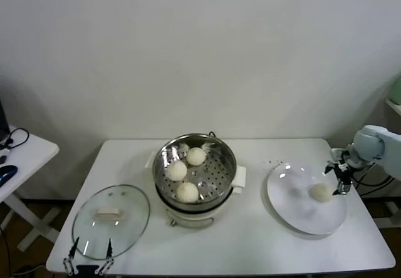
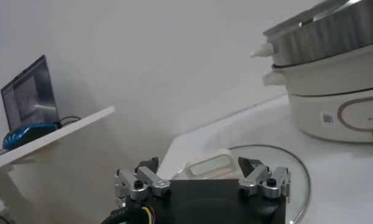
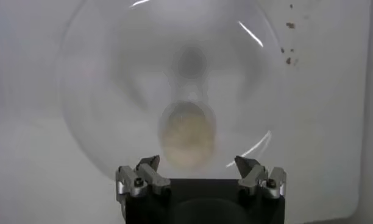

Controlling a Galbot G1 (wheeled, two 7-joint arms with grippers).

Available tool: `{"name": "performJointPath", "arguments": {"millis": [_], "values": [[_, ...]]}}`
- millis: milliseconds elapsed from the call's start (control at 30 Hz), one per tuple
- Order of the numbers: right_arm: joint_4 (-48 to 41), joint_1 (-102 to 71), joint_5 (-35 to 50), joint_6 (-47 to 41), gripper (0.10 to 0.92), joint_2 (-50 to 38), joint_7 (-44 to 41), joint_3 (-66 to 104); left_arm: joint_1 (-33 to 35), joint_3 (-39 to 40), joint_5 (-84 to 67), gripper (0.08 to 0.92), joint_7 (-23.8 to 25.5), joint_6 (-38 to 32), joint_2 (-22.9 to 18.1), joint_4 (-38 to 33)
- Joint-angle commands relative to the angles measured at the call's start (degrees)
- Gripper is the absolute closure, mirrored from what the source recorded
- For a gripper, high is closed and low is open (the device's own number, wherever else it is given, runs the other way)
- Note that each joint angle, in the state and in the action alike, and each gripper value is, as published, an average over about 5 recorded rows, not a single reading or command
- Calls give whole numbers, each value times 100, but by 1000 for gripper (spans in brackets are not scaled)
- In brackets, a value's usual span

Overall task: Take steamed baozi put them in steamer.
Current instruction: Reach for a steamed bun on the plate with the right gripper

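Three cream-white baozi lie in the shiny steamer [image 1: 219, 149]: one at the back [image 1: 196, 156], one at the left [image 1: 176, 170], one at the front [image 1: 187, 191]. The steamer's side shows in the left wrist view [image 2: 323, 36]. A fourth baozi [image 1: 321, 192] lies on the white plate [image 1: 291, 206] at the right; it also shows in the right wrist view [image 3: 186, 134]. My right gripper [image 1: 338, 176] is open and empty, above the plate's right side, just right of that baozi. My left gripper [image 1: 88, 259] is open, parked at the table's front left edge by the lid.
A round glass lid [image 1: 111, 220] with a cream handle lies flat at the front left of the white table [image 1: 250, 247]. A side desk [image 1: 25, 149] with a mouse and cables stands at the far left. Crumbs dot the table behind the plate.
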Motion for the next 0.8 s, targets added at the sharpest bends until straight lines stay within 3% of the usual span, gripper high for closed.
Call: {"name": "performJointPath", "arguments": {"millis": [33, 567, 700, 800], "values": [[-397, -959, -240, -94, 203, 227, 70, 730, 23, -57, 22, 177, 6, 2, -1, 13], [-650, -1167, -411, -59, 207, 426, 101, 1063, -2, -54, 105, 177, 4, -8, -20, 50], [-600, -1163, -448, -59, 243, 426, 127, 1107, -11, -66, 104, 177, -2, -11, -17, 59], [-391, -986, -446, -70, 313, 352, 114, 997, -17, -65, 103, 177, -6, -13, -18, 65]]}}
